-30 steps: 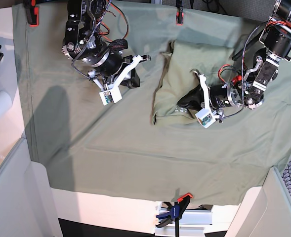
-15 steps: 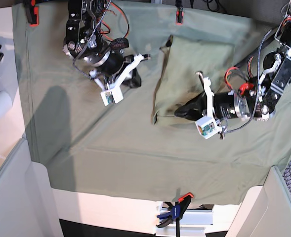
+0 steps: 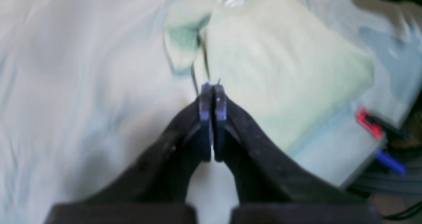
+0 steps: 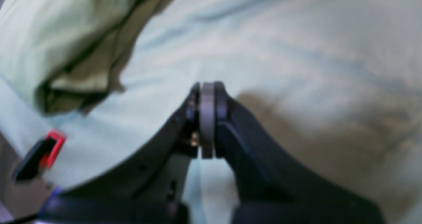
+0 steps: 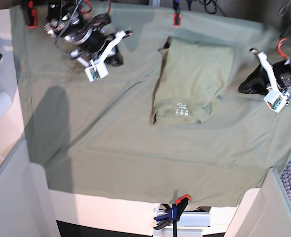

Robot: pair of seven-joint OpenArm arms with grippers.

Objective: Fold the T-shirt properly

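**Shirt folded flat on the cloth, both my hands off it**

Shirt [image 5: 194, 74]: folded into a compact, roughly rectangular bundle, lying on the grey-green cloth [image 5: 115, 163]. Printed label [image 5: 182, 109] faces up near the collar end, the edge nearest the blue-and-black clamp [image 5: 172, 215]. Long side toward my right hand has a dark, uneven fold line; small bit of fabric sticks out at its far corner. Sides not quite parallel.

Left hand [image 5: 242, 89]: clenched, nothing in it, over the cloth beside the shirt, apart from it. Right hand [image 5: 119, 60]: clenched too, empty, over the cloth on the shirt's other side, well apart from it.

Clamp sits at the cloth's near edge, red tip on it. Second red-tipped clamp [image 5: 177, 19] at the far edge, beyond the shirt. Wrist views are blurry.
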